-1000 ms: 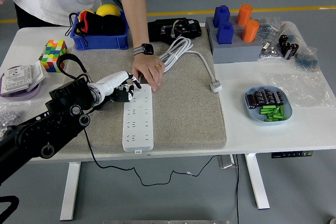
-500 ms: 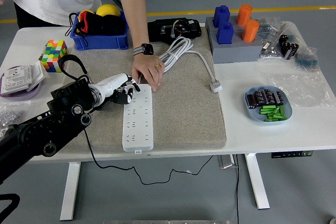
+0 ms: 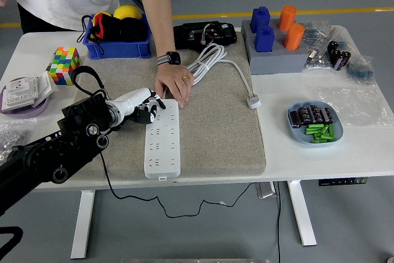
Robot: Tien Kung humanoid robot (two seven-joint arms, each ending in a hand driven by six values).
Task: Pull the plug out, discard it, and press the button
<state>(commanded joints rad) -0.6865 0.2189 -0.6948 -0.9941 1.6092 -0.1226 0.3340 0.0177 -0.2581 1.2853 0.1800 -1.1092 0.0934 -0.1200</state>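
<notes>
A white power strip lies lengthwise on the grey mat. My left hand comes in from the left and sits at the strip's far end. Its fingers are curled and hold a black power adapter, and one fingertip reaches onto the strip's far end. A person's hand with a watch rests on that same end, right beside my fingers. A white plug lies loose on the mat at the right, its white cord coiled at the back.
A blue bin with balls stands at the back left, next to a colour cube. A black device and a grey block with blue and orange pegs stand at the back. A blue dish of batteries is at the right.
My left hand has moved slightly down at the strip's far end, its fingertip still over the strip. The person's hand has stayed in place.
</notes>
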